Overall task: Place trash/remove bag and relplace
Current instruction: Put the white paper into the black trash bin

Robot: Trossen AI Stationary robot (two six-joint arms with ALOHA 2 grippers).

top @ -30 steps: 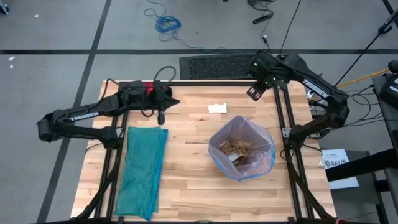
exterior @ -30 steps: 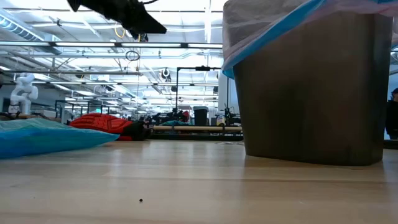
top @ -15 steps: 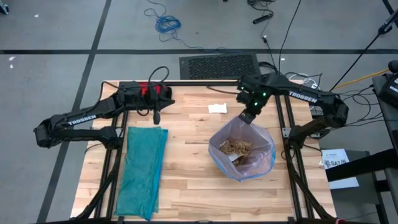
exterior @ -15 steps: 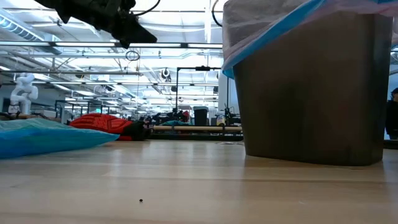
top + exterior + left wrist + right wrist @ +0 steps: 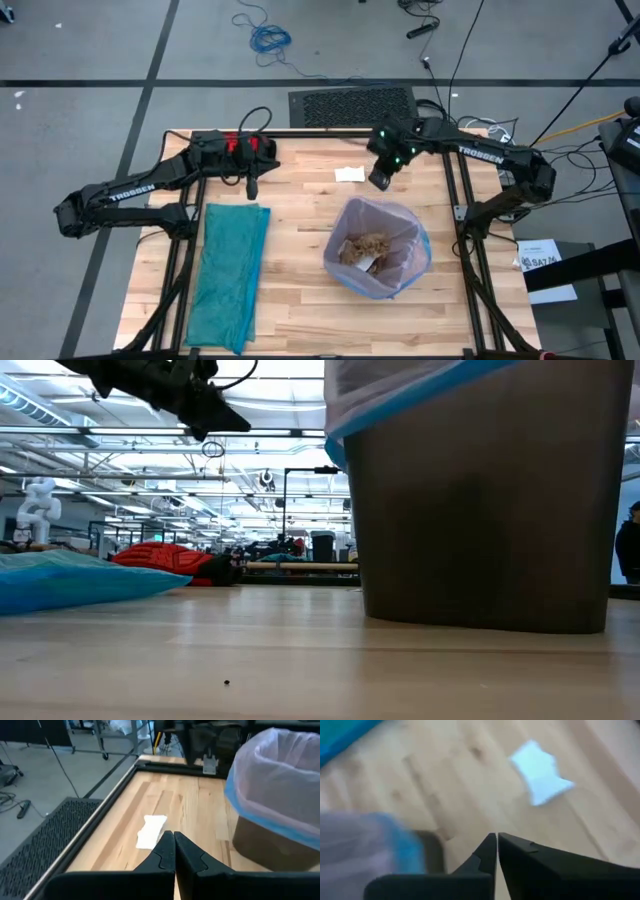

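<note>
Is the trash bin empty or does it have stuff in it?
It has stuff in it. From above, crumpled brown paper wads sit at the bottom of the lined trash bin, nowhere near the rim.

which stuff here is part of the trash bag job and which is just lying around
Job: bag lining the bin; trash inside it; white paper scrap on the table.
Lying about: teal-green bag; red glove.

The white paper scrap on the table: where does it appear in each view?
High view: white paper scrap, far side, beside the right gripper.
Low view: not visible.
Left wrist view: scrap beyond the fingertips.
Right wrist view: scrap on bare wood.
Shared landmark: the lined bin.
</note>
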